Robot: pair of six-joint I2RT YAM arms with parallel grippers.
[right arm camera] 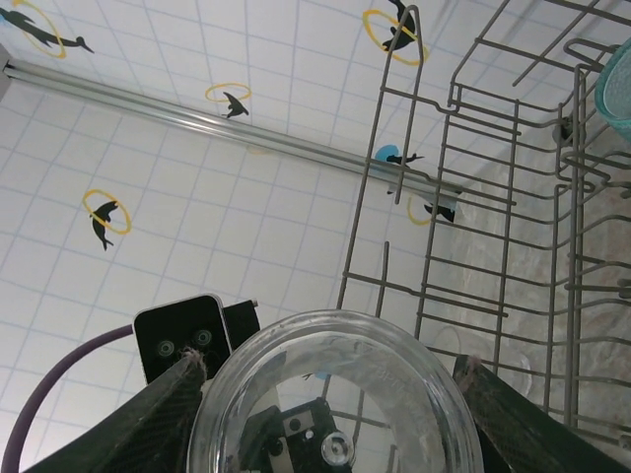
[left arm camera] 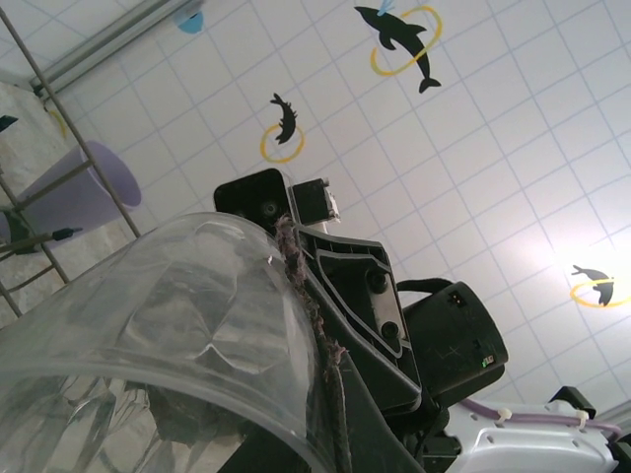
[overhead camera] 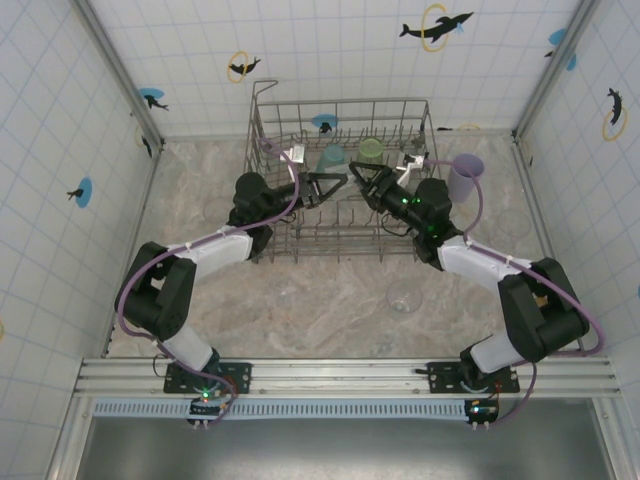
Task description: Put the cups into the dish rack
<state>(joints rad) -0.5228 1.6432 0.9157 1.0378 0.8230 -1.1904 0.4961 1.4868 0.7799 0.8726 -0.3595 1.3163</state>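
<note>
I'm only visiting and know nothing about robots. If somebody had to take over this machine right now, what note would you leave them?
Left gripper: shut on a clear cup, held above the dish rack.
Right gripper: fingers either side of that same cup; unclear whether it grips.
Done: teal cup and lime green cup are in the rack.
Left to do: seat the held cup, then load the lavender cup, which stands right of the rack, and the second clear cup, nearer the arms on the table.
</note>
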